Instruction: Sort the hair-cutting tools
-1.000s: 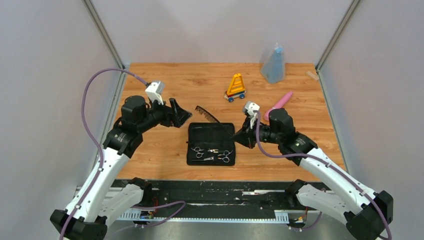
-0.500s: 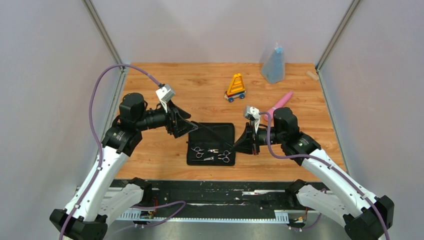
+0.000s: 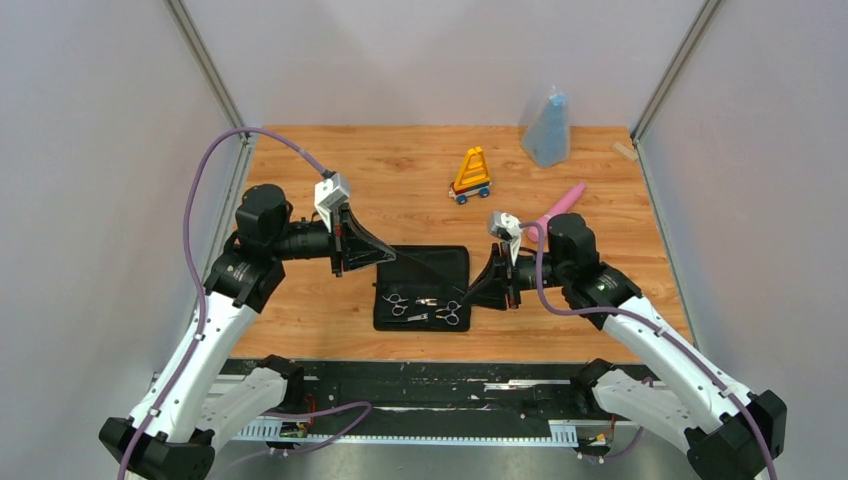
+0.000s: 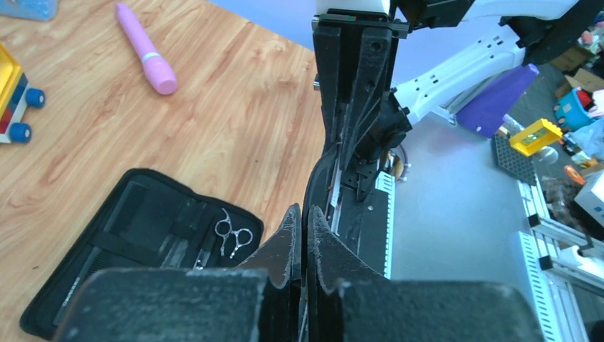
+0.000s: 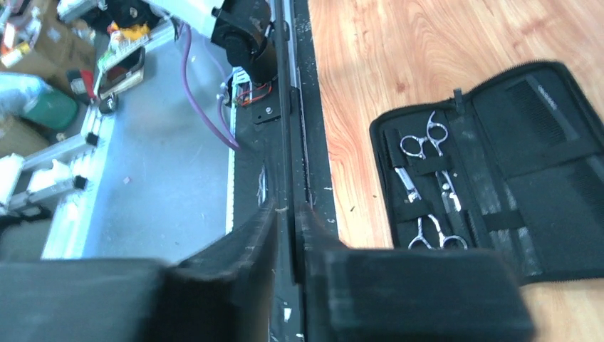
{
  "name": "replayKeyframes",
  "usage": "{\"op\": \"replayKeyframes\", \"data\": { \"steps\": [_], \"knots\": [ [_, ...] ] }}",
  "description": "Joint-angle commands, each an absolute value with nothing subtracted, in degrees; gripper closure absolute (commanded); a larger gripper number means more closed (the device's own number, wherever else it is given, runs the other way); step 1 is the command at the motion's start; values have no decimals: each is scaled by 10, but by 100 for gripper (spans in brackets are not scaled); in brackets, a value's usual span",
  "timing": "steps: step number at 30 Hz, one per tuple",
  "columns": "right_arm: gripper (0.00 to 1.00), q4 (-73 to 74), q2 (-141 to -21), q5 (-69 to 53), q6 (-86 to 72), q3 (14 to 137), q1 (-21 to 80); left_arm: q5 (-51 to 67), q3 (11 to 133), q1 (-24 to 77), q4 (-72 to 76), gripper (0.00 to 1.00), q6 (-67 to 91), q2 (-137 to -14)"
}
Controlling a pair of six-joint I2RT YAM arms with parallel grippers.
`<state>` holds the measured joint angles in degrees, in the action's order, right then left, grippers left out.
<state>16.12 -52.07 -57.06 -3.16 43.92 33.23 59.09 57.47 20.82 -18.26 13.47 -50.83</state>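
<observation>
A slim black comb hangs in the air over the open black case, a gripper at each end. My left gripper is shut on its left end and my right gripper is starting to open on its right end. In the left wrist view the comb runs edge-on from the left gripper toward the other arm. The right gripper shows the same comb edge-on. Two silver scissors lie strapped in the case, and a second comb sits in its pocket.
A yellow-orange wheeled toy stands behind the case. A pink wand lies to the right of it, close to the right arm. A blue bag sits at the back right. Grey walls close in both sides.
The right gripper carried the comb over the case. The left gripper swung in from the left, open, and closed on the comb's free end.
</observation>
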Motion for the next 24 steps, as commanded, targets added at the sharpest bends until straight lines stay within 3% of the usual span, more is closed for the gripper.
{"op": "replayKeyframes", "data": {
  "steps": [1, 5, 9, 14, 24],
  "knots": [
    [71, 137, -524, -528, -48, 449, 329, 546, 574, 206, -190, 100, 132, -496],
    [44, 130, -536, -392, -102, 441, 324, 395, 554, 206, -231, 100, 153, -490],
    [35, 129, -567, -290, -163, 435, 323, 244, 523, 204, -270, 100, 203, -495],
    [36, 137, -646, -167, -253, 427, 321, 172, 465, 170, -284, 100, 274, -502],
    [48, 146, -820, -91, -310, 479, 321, 256, 361, 60, -199, 100, 337, -493]
  ]
}}
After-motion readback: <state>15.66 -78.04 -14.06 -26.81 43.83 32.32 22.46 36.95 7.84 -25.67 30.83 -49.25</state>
